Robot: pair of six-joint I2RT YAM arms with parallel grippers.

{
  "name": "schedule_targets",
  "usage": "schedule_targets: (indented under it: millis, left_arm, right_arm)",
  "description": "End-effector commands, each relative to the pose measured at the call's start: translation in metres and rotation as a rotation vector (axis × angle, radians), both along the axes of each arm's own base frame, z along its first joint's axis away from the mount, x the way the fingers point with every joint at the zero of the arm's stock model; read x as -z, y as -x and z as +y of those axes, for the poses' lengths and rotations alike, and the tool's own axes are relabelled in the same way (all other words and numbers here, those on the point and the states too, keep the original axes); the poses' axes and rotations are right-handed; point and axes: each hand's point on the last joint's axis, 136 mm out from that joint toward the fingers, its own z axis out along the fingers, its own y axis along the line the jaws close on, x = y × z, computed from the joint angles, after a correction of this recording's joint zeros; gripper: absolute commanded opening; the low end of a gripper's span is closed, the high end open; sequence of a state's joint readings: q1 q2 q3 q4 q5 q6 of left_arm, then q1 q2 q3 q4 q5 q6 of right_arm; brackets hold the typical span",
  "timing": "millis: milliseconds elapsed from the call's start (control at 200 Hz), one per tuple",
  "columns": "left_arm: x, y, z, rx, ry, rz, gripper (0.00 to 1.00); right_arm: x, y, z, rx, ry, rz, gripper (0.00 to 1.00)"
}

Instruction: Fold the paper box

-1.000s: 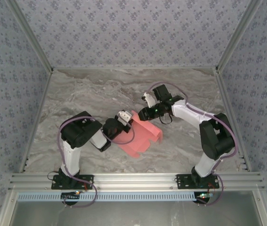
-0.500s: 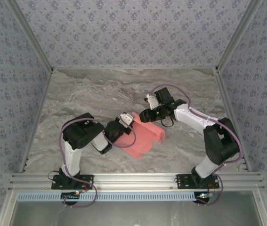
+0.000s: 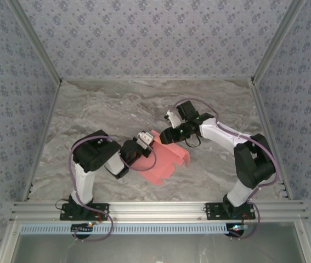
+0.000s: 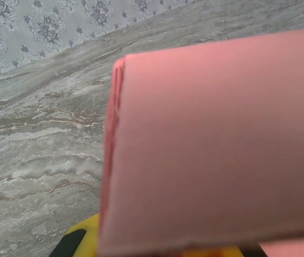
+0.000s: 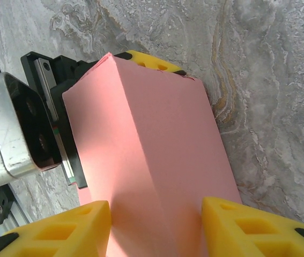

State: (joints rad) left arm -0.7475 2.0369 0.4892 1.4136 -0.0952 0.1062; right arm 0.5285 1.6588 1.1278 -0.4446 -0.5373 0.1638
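The salmon-pink paper box lies partly folded on the marble table, between the two arms. My left gripper is shut on its upper left edge. In the left wrist view the pink card covers the jaws, and parts of both yellow fingers peek out below it. My right gripper reaches in from the right at the box's top edge. It is open, with its yellow fingers on either side of a raised fold of the box.
Patterned walls close the table in on three sides, and an aluminium rail runs along the near edge. The left gripper's black and silver body sits close behind the box in the right wrist view.
The right gripper's jaws have spread wider around the fold. Both arms have shifted only slightly, and the box stays between them, still pinched by the left gripper.
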Motion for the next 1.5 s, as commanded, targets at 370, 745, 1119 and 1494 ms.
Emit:
schedule_targets:
  millis: [370, 745, 1119, 1494]
  left_arm:
    - [0.009, 0.015, -0.009, 0.107, 0.024, 0.065, 0.2]
    - [-0.028, 0.034, -0.007, 0.173, 0.083, 0.018, 0.4]
    - [-0.046, 0.026, -0.003, 0.148, 0.051, -0.074, 0.37]
    - [-0.036, 0.012, -0.007, 0.064, -0.005, -0.09, 0.0]
  right_arm:
    - [-0.009, 0.008, 0.002, 0.096, 0.017, -0.038, 0.51]
    - [0.006, 0.003, -0.013, 0.128, 0.08, -0.058, 0.48]
    - [0.007, 0.004, -0.012, 0.116, 0.083, -0.053, 0.47]
    - [0.007, 0.01, -0.006, 0.109, 0.068, -0.045, 0.47]
